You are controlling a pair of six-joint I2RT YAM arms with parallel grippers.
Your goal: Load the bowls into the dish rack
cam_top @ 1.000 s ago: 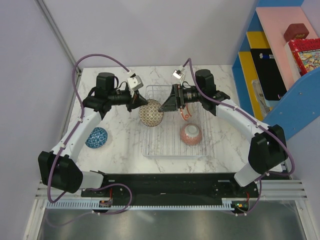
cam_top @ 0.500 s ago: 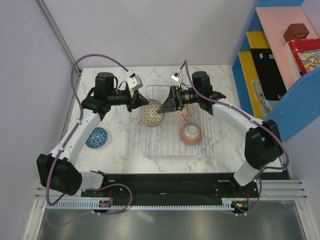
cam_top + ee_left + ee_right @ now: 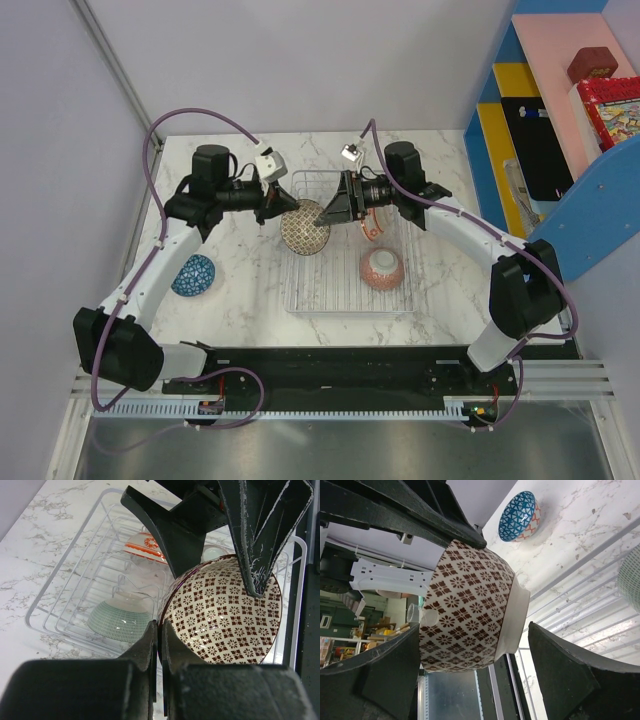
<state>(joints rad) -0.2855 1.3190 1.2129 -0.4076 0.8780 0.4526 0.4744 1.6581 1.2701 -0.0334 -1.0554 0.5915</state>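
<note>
My left gripper [image 3: 272,207] [image 3: 160,630] is shut on the rim of a brown-and-white patterned bowl [image 3: 303,226] [image 3: 225,615] [image 3: 470,610] and holds it tilted above the back left of the wire dish rack [image 3: 300,300] [image 3: 65,625]. My right gripper [image 3: 333,211] [image 3: 472,630] is open, its fingers on either side of this bowl with gaps. An orange-red-and-white bowl [image 3: 382,268] [image 3: 145,547] and a pale green bowl [image 3: 120,620] sit in the rack. A blue-patterned bowl [image 3: 193,275] [image 3: 517,510] stands on the table left of the rack.
Another orange-rimmed piece [image 3: 371,227] stands in the rack under my right arm. A blue and pink shelf unit [image 3: 560,120] with boxes stands at the right. The marble table [image 3: 230,300] ends at a black rail near the arm bases.
My right gripper has shifted slightly left toward the held bowl. The left gripper and the bowl have barely moved.
</note>
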